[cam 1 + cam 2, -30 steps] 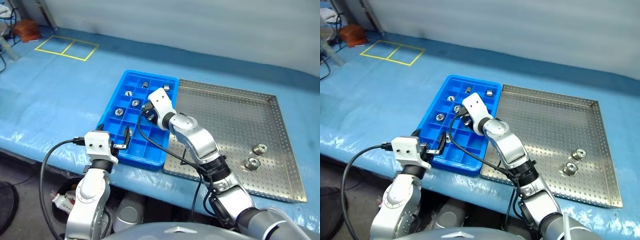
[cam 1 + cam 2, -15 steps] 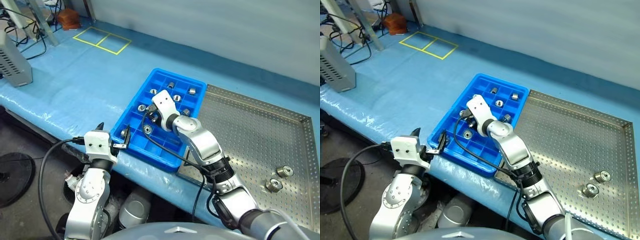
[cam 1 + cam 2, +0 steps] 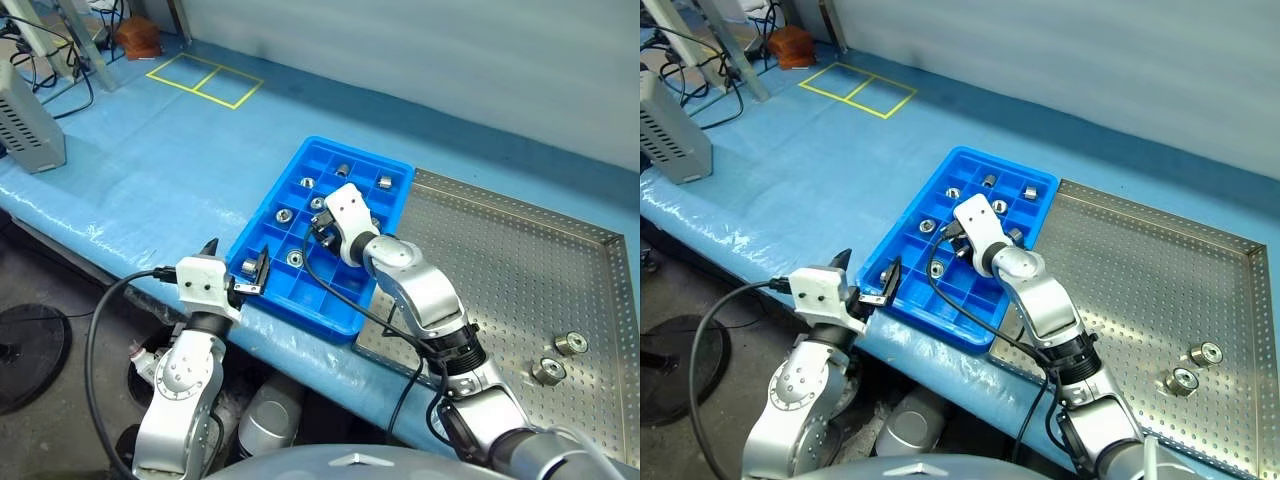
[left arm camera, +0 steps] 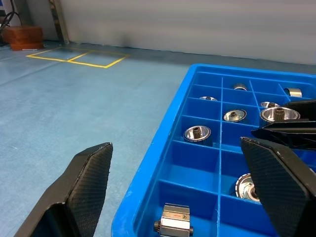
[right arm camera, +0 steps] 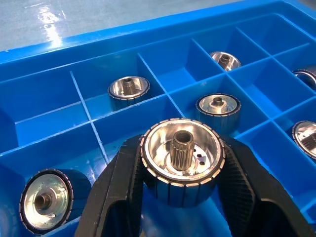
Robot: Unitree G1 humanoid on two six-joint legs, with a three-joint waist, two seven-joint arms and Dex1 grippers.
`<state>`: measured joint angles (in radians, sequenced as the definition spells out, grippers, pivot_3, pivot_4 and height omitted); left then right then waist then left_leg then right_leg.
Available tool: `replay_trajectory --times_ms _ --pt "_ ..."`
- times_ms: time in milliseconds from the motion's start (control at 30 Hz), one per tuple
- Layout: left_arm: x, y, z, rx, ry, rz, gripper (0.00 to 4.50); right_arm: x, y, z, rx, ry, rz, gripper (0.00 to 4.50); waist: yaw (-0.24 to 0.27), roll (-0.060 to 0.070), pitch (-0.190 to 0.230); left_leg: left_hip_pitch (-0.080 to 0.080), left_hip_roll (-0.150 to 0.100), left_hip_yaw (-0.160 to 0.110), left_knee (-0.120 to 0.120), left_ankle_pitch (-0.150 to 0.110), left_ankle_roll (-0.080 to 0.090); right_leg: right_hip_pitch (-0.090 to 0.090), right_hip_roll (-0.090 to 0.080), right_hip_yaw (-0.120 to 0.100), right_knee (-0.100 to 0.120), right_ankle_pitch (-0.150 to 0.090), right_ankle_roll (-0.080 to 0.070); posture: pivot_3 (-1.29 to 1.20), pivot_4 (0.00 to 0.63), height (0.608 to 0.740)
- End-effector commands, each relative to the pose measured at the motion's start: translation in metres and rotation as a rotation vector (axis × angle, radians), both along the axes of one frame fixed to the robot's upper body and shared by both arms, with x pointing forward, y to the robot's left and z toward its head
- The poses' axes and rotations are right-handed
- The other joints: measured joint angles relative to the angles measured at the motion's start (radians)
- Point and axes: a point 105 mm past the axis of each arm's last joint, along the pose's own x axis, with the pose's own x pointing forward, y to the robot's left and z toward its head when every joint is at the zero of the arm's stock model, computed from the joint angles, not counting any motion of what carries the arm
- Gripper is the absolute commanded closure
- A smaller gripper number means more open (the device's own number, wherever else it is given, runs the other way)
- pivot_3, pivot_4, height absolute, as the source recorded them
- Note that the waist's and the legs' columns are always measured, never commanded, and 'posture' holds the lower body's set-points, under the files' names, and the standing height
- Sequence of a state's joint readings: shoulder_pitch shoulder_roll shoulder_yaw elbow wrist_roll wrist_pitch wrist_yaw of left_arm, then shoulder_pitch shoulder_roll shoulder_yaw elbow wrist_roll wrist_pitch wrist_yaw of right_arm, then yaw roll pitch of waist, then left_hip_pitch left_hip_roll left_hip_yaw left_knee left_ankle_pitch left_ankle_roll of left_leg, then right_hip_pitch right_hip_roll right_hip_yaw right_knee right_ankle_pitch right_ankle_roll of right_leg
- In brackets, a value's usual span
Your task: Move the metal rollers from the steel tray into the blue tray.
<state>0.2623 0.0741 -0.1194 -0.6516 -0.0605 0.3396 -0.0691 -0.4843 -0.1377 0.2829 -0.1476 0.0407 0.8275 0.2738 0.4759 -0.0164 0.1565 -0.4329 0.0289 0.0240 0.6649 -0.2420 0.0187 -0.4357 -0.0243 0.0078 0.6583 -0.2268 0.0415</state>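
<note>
Nearest to us, our left gripper point(image 3: 237, 283) hangs at the near left corner of the blue tray point(image 3: 268, 230), its two black fingers point(image 4: 86, 180) spread wide apart with nothing between them; one roller lies in the corner compartment just ahead of it point(image 4: 173, 222). Past that, over the middle of the blue tray, our right gripper point(image 5: 182, 197) is clamped on one metal roller point(image 5: 181, 158), a finger pressed to each side of its ribbed wall, the roller held above the compartments and not resting in one. In the wrist view six more rollers sit below and beyond it, each in its own square cell, for instance point(image 5: 129, 89) and point(image 5: 217, 106). From the head camera we count about nine rollers in the blue tray, though some are partly hidden by the arm. Farther right, the steel tray point(image 3: 520, 250) holds two rollers point(image 3: 571, 343) side by side near its right rim, well apart from both grippers.
</note>
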Motion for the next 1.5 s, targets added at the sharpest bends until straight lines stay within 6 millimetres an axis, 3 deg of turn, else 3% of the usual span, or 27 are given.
replay_trajectory --times_ms 33,233,267,467,500,700,800,967,1100,1300,1500 --pt "0.001 -0.004 0.005 -0.013 -0.024 -0.024 0.00 -0.001 -0.006 0.009 0.011 -0.040 -0.022 2.78 -0.001 0.000 0.000 0.000 0.000 0.000 0.000 0.000 0.000 0.000 0.000 0.000 0.000 0.000 0.000 0.46 0.150 0.740" --pt "0.002 -0.007 0.005 -0.014 -0.025 -0.037 0.00 -0.007 -0.021 -0.005 0.001 0.009 -0.067 2.78 -0.003 0.000 0.000 0.000 0.000 0.000 0.000 0.000 0.000 0.001 0.000 0.000 0.000 0.000 0.000 0.45 0.150 0.740" --pt "0.002 -0.007 0.006 -0.013 -0.025 -0.039 0.00 -0.008 -0.023 -0.006 0.000 0.012 -0.069 2.02 -0.003 0.000 -0.001 0.000 0.000 0.000 0.000 0.000 0.000 0.001 0.000 0.000 0.000 0.000 0.000 0.45 0.150 0.740" --pt "0.004 -0.010 0.006 -0.010 -0.025 -0.065 0.00 -0.012 -0.028 0.001 0.021 0.001 -0.093 0.10 -0.013 0.001 -0.001 0.001 0.000 0.000 0.001 0.000 0.000 0.002 0.000 0.000 0.000 0.000 0.000 0.41 0.150 0.740" --pt "0.004 -0.011 0.006 -0.010 -0.025 -0.068 0.00 -0.012 -0.029 0.002 0.022 -0.004 -0.099 0.03 -0.017 0.001 -0.001 0.001 0.000 -0.001 0.001 0.000 0.000 0.002 0.000 0.000 0.000 0.000 0.000 0.41 0.150 0.740" --pt "0.010 -0.023 0.006 -0.009 -0.025 -0.143 0.00 -0.012 -0.051 0.027 0.081 -0.082 -0.227 0.03 -0.047 0.002 -0.001 0.001 0.000 -0.001 0.001 0.000 0.000 0.002 0.000 -0.001 0.000 0.000 0.000 0.33 0.150 0.740" --pt "0.014 -0.037 0.006 -0.005 -0.026 -0.225 0.00 -0.016 -0.077 0.034 0.100 -0.114 -0.346 0.03 -0.077 0.002 -0.002 0.001 0.000 -0.001 0.002 0.000 0.000 0.004 0.000 -0.001 -0.001 0.000 0.000 0.24 0.150 0.740" --pt "0.017 -0.059 0.004 -0.016 -0.017 -0.356 0.00 -0.028 -0.123 0.034 0.107 -0.125 -0.559 0.03 -0.170 0.003 -0.002 0.002 -0.001 -0.002 0.002 0.000 0.000 0.005 0.000 0.000 -0.002 0.000 0.000 0.16 0.150 0.740" --pt "0.018 -0.070 0.005 -0.022 -0.020 -0.423 0.00 -0.040 -0.146 0.031 0.108 -0.120 -0.687 0.03 -0.275 0.003 -0.003 0.003 -0.001 -0.003 0.002 0.000 0.001 0.006 0.000 0.001 -0.001 0.003 -0.004 0.10 0.150 0.740" --pt "0.019 -0.085 0.007 -0.012 -0.025 -0.519 0.00 -0.052 -0.166 0.026 0.097 -0.107 -0.809 0.03 -0.423 0.004 -0.003 0.006 -0.001 -0.005 0.002 0.001 0.001 0.008 0.000 0.003 0.002 0.003 -0.006 0.07 0.150 0.740" --pt "0.019 -0.089 0.006 -0.019 -0.022 -0.546 0.00 -0.053 -0.177 0.020 0.115 -0.078 -0.916 0.03 -0.476 0.004 -0.003 0.010 0.000 -0.004 0.002 0.001 0.002 0.009 0.001 0.006 0.004 0.001 -0.001 0.03 0.150 0.740"
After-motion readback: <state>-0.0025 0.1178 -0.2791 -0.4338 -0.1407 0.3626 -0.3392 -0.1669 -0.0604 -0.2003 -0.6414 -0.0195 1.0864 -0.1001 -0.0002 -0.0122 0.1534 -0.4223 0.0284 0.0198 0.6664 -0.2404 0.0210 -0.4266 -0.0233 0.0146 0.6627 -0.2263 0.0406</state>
